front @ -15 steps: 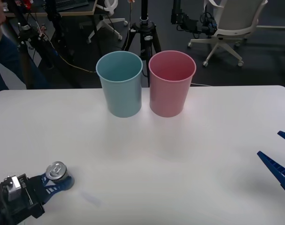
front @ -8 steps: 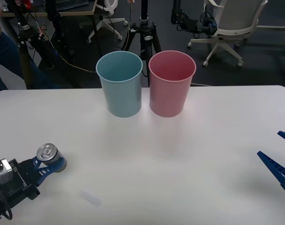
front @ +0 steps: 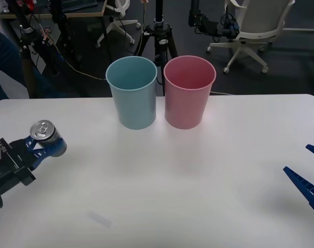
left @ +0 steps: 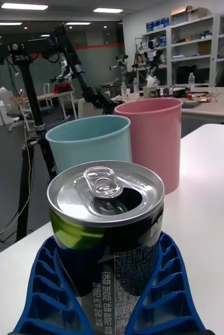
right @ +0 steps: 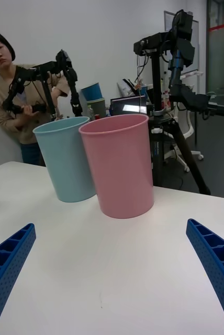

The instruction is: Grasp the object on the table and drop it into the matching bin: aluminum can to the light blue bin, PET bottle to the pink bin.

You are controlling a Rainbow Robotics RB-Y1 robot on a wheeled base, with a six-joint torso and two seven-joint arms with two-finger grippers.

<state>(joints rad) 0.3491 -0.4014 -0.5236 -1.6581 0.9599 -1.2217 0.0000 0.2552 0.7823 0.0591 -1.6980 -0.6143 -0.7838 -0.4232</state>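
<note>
The left gripper (front: 39, 149) is clenched on the aluminum can (front: 47, 139) and holds it upright above the left side of the table (front: 162, 191), close to the left edge and well apart from the bins; in the left wrist view the blue fingers (left: 44, 293) wrap both sides of the can (left: 108, 230), whose tab opening is punched. The white surface between the can and the bins is bare, and the right gripper (front: 308, 178) waits at the right edge with its fingers (right: 216, 267) spread wide. The light blue bin (front: 132, 93) and the pink bin (front: 189, 92) stand upright, just beside each other near the far edge, and the part of their insides that can be seen has nothing in it.
</note>
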